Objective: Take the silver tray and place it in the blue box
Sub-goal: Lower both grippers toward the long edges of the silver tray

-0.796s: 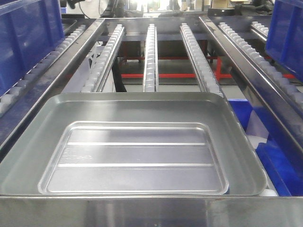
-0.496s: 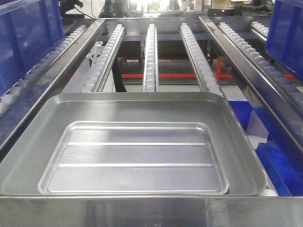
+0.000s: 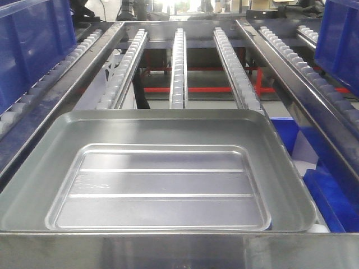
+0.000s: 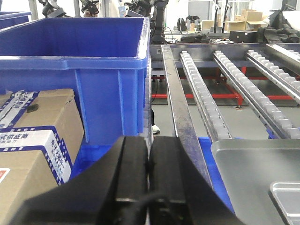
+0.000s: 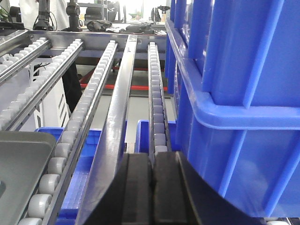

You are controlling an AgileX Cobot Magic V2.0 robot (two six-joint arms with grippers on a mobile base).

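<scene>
Plainly, nothing is gripped yet. At far left the blue box (image 4: 75, 70) stands with a cardboard carton (image 4: 33, 136) in front, and the left gripper (image 4: 149, 140) beside it has its fingers pressed together on nothing. In the middle the silver tray (image 3: 162, 168) lies flat at the near end of the roller rails (image 3: 178, 61). The right gripper (image 5: 153, 159) is closed and empty, next to another blue bin (image 5: 243, 93). To lift well, I judge both should spread and pinch opposite rims evenly, keeping the tray level.
</scene>
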